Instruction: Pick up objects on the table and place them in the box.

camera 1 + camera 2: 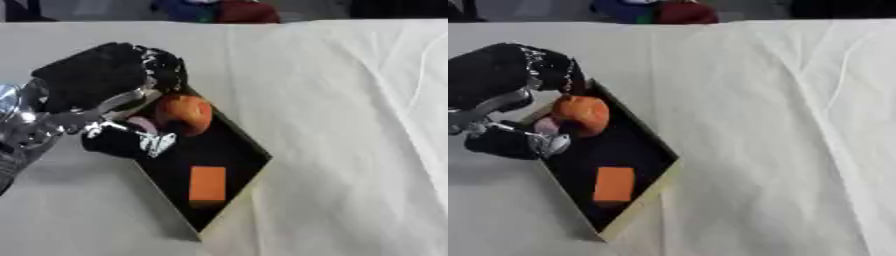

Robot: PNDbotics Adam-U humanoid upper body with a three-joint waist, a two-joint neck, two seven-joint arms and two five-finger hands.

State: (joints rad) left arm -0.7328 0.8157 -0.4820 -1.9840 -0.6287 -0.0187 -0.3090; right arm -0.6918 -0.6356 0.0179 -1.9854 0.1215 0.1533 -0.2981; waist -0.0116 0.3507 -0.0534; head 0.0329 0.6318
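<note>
A: What was seen nearest the camera?

B: The near corner of the box (pixel 229 197) was seen, pale along its rim and dark inside. The box was set askew on the white-covered bench (pixel 350 125), its long axis running from lower right up toward the upper left.

A: What was held inside it?

B: An orange rectangular block (pixel 207 184) was found lying flat on the dark floor, in the near half, its long axis pointed roughly toward and away from the camera. Farther in, a round orange object (pixel 184 113) was held above the far end, with something small and pink (pixel 140 123) just beside it on the left.

A: And the hand?

B: The left hand (pixel 114 80) was reached in from the left over the box's far end. Its fingers were curled down around the round orange object, with the thumb (pixel 131 142) brought in below. The right hand was not shown.
</note>
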